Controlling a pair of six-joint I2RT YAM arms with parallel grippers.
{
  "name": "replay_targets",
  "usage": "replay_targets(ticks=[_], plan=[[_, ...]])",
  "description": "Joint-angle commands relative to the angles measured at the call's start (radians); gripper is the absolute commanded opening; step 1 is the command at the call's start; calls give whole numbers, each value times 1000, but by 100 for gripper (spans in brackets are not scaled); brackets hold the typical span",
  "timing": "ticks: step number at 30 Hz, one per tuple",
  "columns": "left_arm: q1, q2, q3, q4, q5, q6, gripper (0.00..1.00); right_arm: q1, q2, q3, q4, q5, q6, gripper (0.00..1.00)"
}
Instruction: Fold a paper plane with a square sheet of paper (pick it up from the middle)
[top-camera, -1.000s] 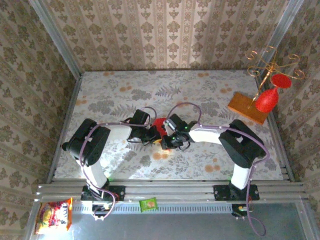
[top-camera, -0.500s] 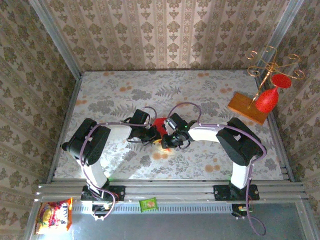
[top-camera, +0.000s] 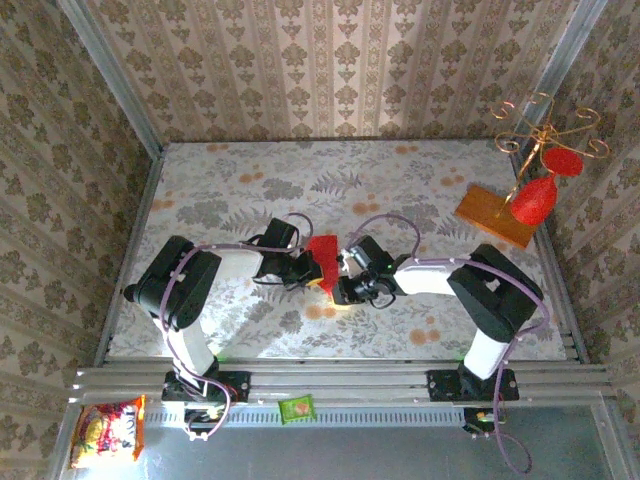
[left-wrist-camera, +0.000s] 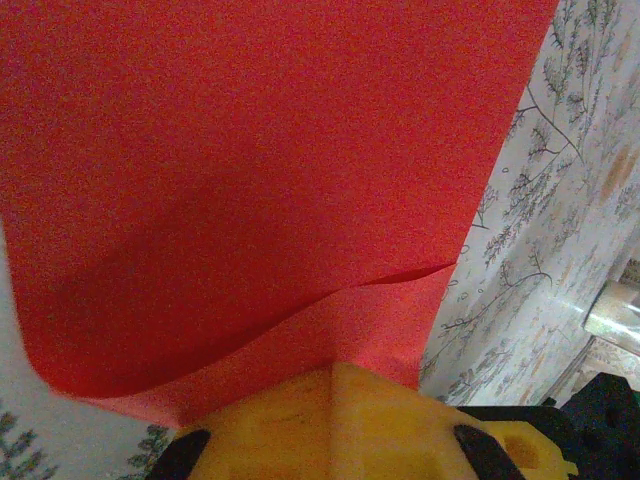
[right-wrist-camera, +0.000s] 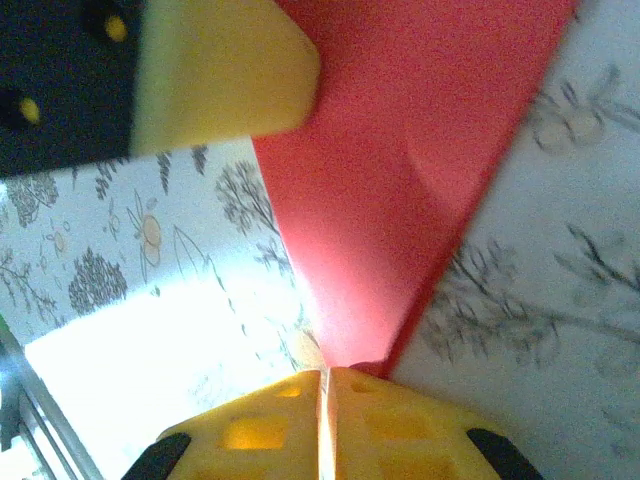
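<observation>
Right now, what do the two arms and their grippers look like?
The left arm and the right arm both have white links between bulky black joints. A thin lilac cable loops along each. The left gripper and the right gripper have blocky yellow fingers on black mounts.

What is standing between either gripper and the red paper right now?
Nothing visible. The left gripper is shut directly on an edge of the red paper and the right gripper is slightly open at another edge, with no other object between them.
</observation>
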Motion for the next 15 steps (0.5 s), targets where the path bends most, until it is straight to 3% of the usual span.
replay_targets(ticks=[1,7,15], plan=[[10,79,-32,-133,-148,25,5,-2,-59,-42,-82,-4,28,14],[7,74,-17,-121,-135,24,5,0,-124,-6,-50,55,84,15],[6,83,-4,-65,-81,56,5,3,-12,104,-45,89,110,13]])
